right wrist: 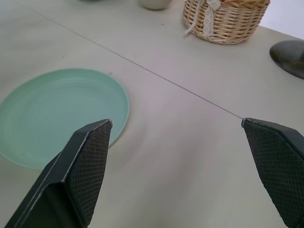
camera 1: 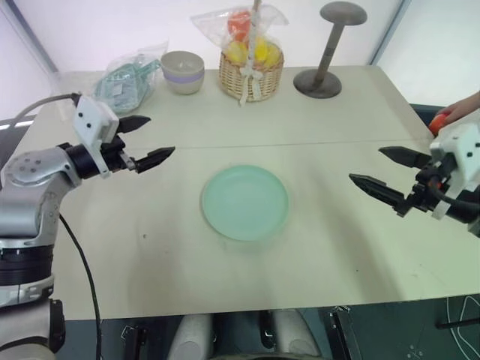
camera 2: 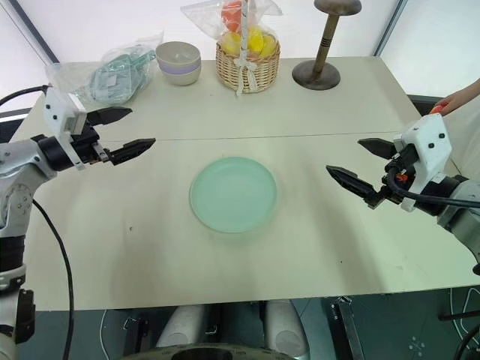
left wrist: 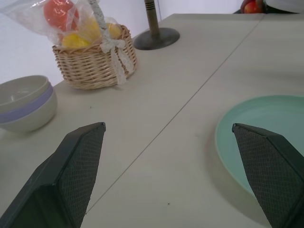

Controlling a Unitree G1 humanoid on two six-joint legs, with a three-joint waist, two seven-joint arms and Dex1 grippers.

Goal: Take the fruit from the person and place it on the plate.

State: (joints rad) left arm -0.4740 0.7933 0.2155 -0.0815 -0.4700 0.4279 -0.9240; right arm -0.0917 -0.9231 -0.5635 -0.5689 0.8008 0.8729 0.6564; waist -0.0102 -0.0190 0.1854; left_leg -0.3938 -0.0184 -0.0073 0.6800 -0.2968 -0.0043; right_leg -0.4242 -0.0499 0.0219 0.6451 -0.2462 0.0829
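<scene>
The left gripper hovers left of the plate with its two black fingers spread apart and nothing between them, pointing level toward the plate; the right gripper hangs to the plate's right, likewise splayed and bare, aimed back at it. The mint-green plate lies flat on the table, bare. Beyond the right gripper, well away from the plate at the table's right edge, the person's hand holds the fruit, mostly hidden, so no long axis can be told.
</scene>
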